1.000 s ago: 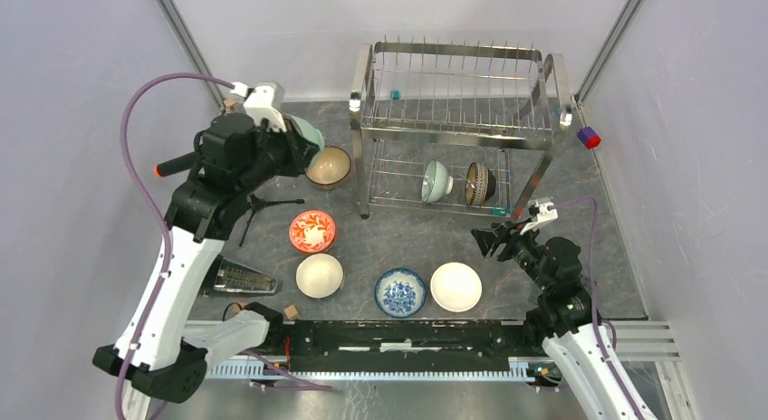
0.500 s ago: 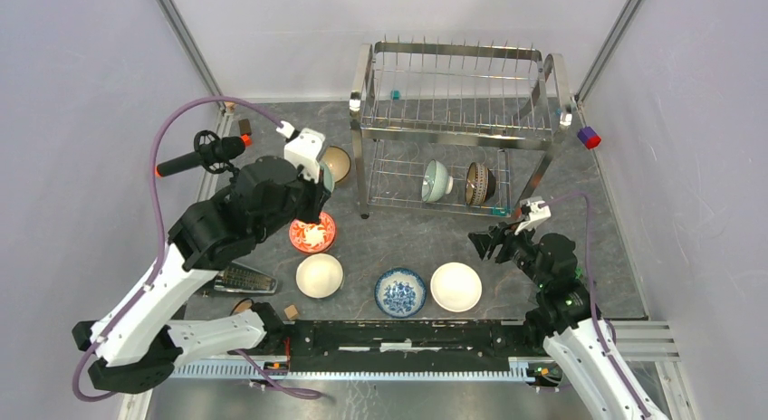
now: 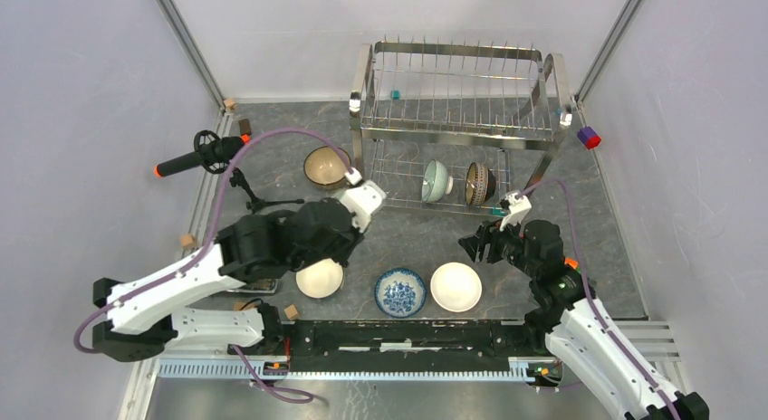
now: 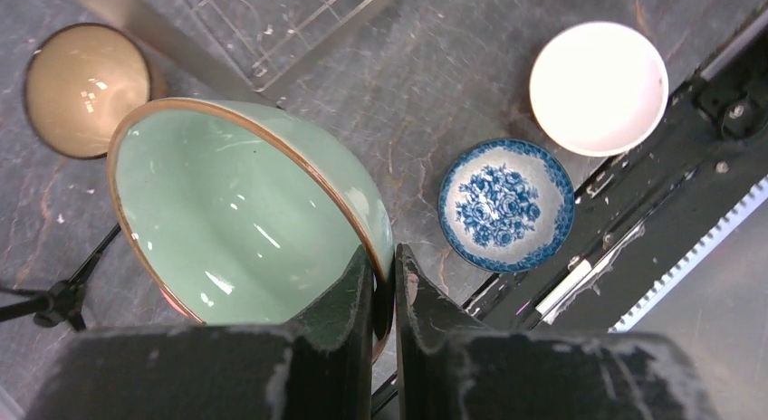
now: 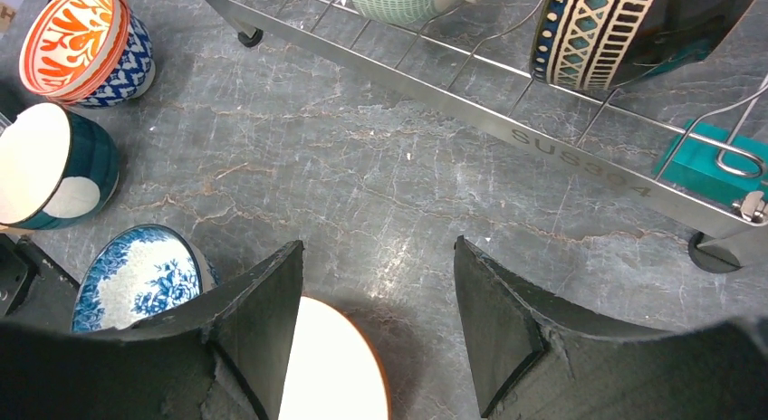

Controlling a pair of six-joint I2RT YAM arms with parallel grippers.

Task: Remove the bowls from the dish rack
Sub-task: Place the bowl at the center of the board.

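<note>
The chrome dish rack [image 3: 457, 135] stands at the back. Its lower tier holds a pale green bowl [image 3: 436, 180] and a dark patterned bowl [image 3: 478, 184], both on edge. My left gripper [image 4: 385, 266] is shut on the rim of another pale green bowl [image 4: 235, 221] and holds it tilted above the table; in the top view the arm [image 3: 317, 243] hides this bowl. My right gripper [image 3: 475, 243] is open and empty, low over the table in front of the rack, just behind a white bowl [image 3: 456, 286]. A tan bowl [image 3: 327, 167], a white bowl [image 3: 320, 279] and a blue-and-white bowl [image 3: 400, 291] sit on the table.
A red patterned bowl [image 5: 77, 40] sits on the table, hidden under the left arm in the top view. A black handle with an orange tip [image 3: 195, 157] on a small tripod stands at the far left. A purple block [image 3: 589, 138] lies right of the rack. A black rail [image 3: 398, 334] runs along the near edge.
My left arm has swung from the far left toward the middle of the table, carrying the pale green bowl over the red bowl. My right gripper has shifted slightly left, still open.
</note>
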